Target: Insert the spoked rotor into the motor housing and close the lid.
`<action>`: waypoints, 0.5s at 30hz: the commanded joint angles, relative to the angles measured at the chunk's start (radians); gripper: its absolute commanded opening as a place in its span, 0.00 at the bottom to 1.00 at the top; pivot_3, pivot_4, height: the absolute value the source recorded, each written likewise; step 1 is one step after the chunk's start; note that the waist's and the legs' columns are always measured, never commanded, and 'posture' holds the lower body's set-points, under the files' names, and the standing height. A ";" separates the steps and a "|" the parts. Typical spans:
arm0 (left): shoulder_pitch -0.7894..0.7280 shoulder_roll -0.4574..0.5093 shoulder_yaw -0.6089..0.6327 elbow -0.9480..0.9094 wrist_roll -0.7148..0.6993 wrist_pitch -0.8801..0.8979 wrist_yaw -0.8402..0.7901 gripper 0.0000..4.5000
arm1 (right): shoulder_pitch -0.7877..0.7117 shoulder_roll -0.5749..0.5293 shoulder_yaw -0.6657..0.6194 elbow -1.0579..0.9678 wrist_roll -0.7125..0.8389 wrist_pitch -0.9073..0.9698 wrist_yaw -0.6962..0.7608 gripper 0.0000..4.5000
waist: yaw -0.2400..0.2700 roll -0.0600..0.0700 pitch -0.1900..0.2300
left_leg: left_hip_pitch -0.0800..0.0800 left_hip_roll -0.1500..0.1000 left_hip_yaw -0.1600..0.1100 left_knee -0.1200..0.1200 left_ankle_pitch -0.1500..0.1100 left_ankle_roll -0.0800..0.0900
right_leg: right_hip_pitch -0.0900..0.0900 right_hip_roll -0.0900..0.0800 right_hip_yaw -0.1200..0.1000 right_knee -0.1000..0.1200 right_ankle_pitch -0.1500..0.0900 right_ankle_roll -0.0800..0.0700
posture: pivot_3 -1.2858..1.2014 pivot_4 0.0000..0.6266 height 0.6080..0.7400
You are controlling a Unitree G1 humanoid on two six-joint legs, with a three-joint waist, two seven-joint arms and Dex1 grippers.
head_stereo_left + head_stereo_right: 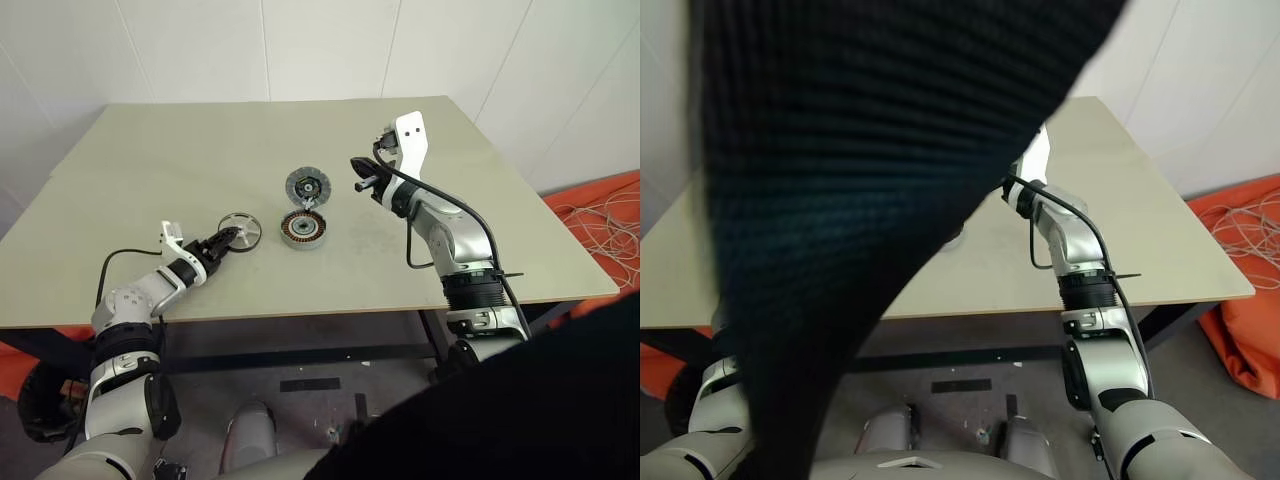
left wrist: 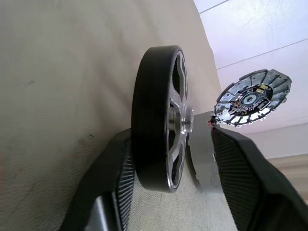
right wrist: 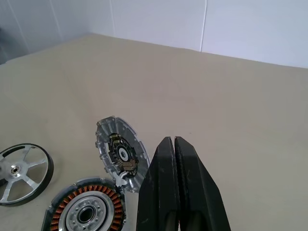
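The spoked rotor (image 1: 240, 228), with a dark rim and silver spokes, lies on the table left of the motor housing (image 1: 303, 229), a grey ring with copper windings. The silver lid (image 1: 308, 186) stands tilted just behind the housing, and its lower edge looks to rest on it. My left gripper (image 1: 230, 239) straddles the rotor's rim (image 2: 154, 110). One finger (image 2: 240, 173) stands a little off the rotor's face. My right gripper (image 1: 361, 185) hangs above the table to the right of the lid, shut and empty, with its fingers (image 3: 192, 183) pressed together.
The beige table (image 1: 180, 160) stands against a white wall. Its front edge runs under my left forearm. An orange cushion with white cables (image 1: 600, 215) lies on the floor to the right. A dark shape (image 1: 840, 200) close to the camera blocks part of both eye views.
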 commanded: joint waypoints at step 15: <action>-0.034 -0.012 -0.043 -0.048 -0.037 0.009 -0.073 0.09 | -0.033 -0.019 -0.023 0.016 0.012 -0.036 -0.019 0.00 | 0.000 0.000 0.000 | 0.001 0.000 0.000 0.000 0.000 0.000 | 0.001 0.000 0.000 0.000 0.000 0.000 | 0.52 0.00 1.00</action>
